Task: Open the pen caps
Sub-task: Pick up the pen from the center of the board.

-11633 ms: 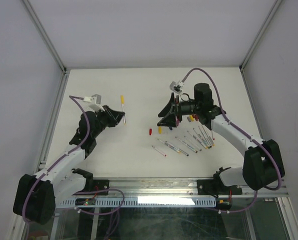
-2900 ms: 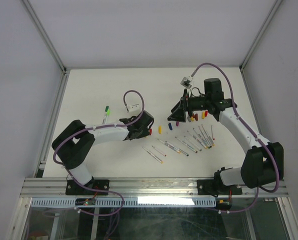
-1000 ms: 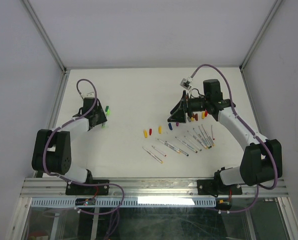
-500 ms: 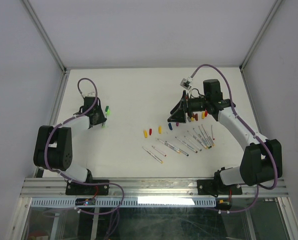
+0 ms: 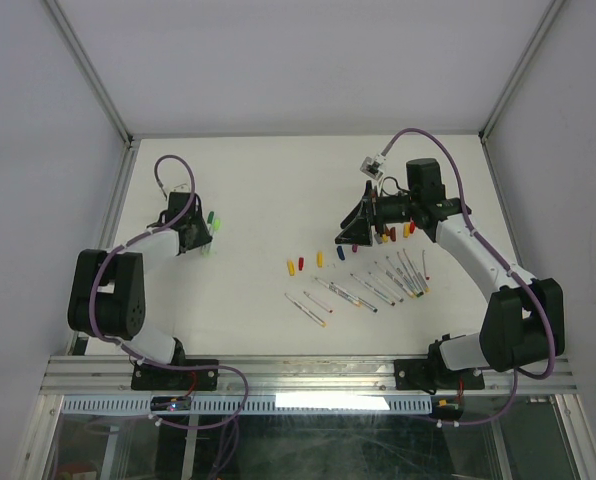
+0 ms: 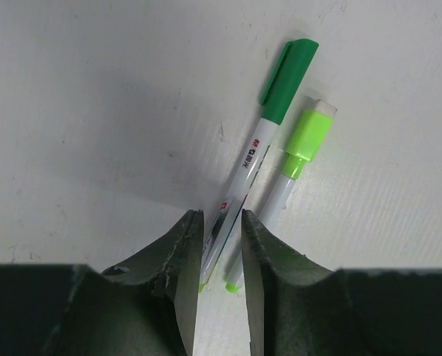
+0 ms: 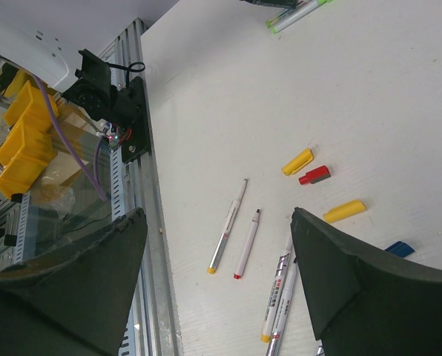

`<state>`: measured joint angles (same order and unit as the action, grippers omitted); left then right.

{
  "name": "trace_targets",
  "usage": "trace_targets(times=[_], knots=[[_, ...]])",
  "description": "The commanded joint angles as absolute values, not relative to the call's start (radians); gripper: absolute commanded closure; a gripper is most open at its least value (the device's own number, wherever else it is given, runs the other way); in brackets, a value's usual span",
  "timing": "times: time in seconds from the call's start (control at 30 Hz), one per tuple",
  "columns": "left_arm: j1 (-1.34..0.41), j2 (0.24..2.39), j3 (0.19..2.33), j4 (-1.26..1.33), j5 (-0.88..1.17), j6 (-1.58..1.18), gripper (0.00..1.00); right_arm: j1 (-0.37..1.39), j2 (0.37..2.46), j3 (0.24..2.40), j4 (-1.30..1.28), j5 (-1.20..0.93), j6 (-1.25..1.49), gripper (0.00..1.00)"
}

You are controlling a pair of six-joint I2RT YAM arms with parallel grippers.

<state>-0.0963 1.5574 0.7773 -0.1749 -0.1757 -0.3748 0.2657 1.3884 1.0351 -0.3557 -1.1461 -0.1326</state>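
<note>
Two capped green pens lie side by side at the table's left: one has a dark green cap (image 6: 289, 70), the other a light green cap (image 6: 310, 132). My left gripper (image 6: 222, 219) (image 5: 200, 238) stands low over their tail ends, and its narrow jaws are slightly open, not yet closed on either pen. Loose pen caps lie mid-table: yellow (image 7: 297, 161), red (image 7: 314, 176), yellow (image 7: 344, 211) and blue (image 7: 399, 248). Uncapped pens (image 5: 363, 290) lie fanned in front of them. My right gripper (image 7: 221, 259) (image 5: 356, 235) hangs above them, open and empty.
More red and yellow caps (image 5: 400, 230) sit beside the right wrist. A metal rail (image 5: 308, 375) runs along the near edge, with yellow bins (image 7: 28, 133) beyond it. Grey walls close in the table on three sides.
My left arm went from mid-table to the green pens at the far left, and its jaws have opened a little over their tails, nudging them slightly. The right arm has moved a little.
</note>
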Motion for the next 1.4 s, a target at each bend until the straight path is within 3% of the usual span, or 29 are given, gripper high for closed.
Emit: trace_targets(times=[0.0, 0.2, 0.3, 0.63, 0.8, 1.0, 1.13, 1.27, 1.37], knots=[[-0.086, 1.583, 0.822, -0.156, -0.157, -0.363, 0.72, 0.260, 1.386, 1.044, -0.326, -1.178, -0.144, 0.19], [-0.087, 1.620, 0.845, -0.187, -0.189, -0.371, 0.73, 0.259, 1.384, 1.045, -0.327, -1.176, -0.144, 0.19], [-0.088, 1.626, 0.852, -0.211, -0.211, -0.379, 0.81, 0.260, 1.383, 1.045, -0.327, -1.177, -0.144, 0.19], [-0.124, 1.588, 0.867, -0.300, -0.378, -0.417, 0.94, 0.259, 1.387, 1.045, -0.326, -1.181, -0.144, 0.19], [-0.130, 1.581, 0.866, -0.307, -0.405, -0.425, 0.74, 0.259, 1.391, 1.045, -0.328, -1.186, -0.143, 0.19], [-0.129, 1.624, 0.881, -0.310, -0.393, -0.421, 0.69, 0.259, 1.388, 1.045, -0.328, -1.188, -0.143, 0.19], [-0.129, 1.636, 0.882, -0.310, -0.376, -0.422, 0.77, 0.260, 1.386, 1.046, -0.328, -1.188, -0.143, 0.19], [-0.128, 1.623, 0.881, -0.310, -0.363, -0.423, 0.98, 0.260, 1.385, 1.045, -0.327, -1.191, -0.143, 0.19], [-0.129, 1.574, 0.875, -0.310, -0.365, -0.431, 1.00, 0.261, 1.386, 1.037, -0.313, -1.199, -0.129, 0.19]])
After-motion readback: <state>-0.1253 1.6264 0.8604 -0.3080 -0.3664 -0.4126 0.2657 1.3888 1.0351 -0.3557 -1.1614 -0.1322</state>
